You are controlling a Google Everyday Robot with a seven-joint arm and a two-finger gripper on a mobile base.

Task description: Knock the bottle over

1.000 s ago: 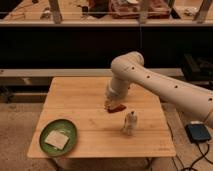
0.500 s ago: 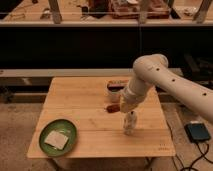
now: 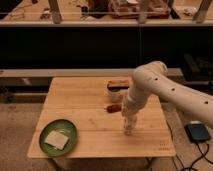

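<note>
Top of bottle (image 3: 128,130) — out of sight under hand (image 3: 129,119).

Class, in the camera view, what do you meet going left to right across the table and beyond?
Green plate → small reddish-brown object → bottle, the gripper directly above it → black device on the floor. White cup omitted: it overlaps the reddish-brown object.
</note>
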